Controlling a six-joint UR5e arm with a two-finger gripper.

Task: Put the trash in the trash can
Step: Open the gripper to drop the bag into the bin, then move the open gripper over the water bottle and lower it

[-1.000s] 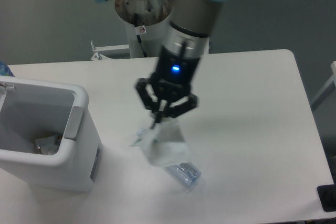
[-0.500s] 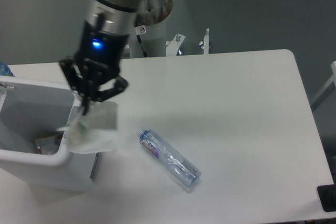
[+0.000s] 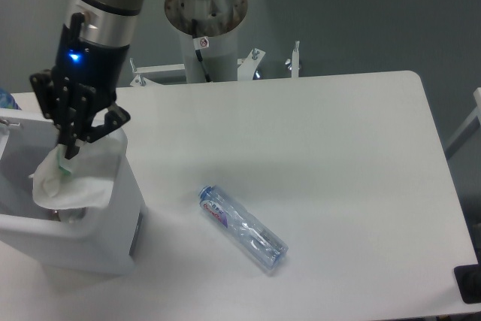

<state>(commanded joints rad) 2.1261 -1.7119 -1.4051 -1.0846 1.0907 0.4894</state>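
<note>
My gripper [image 3: 70,149] is shut on a crumpled white wrapper [image 3: 74,178], which hangs from the fingertips directly over the opening of the white trash can [image 3: 124,208] at the table's left front. The wrapper's lower part hides most of the bin's inside. A clear plastic bottle [image 3: 243,228] with a blue cap and red-blue label lies on its side on the table, to the right of the bin and well away from the gripper.
The arm's base column [image 3: 204,31] stands behind the table's far edge, with a metal bracket [image 3: 270,65] beside it. A blue object [image 3: 6,100] peeks in at the left edge. A dark object [image 3: 469,283] sits at the lower right corner.
The gripper has carried the wrapper leftward, from beside the bottle to over the bin's rim and now above its opening. The bottle, once partly covered by the wrapper, lies exposed and still.
</note>
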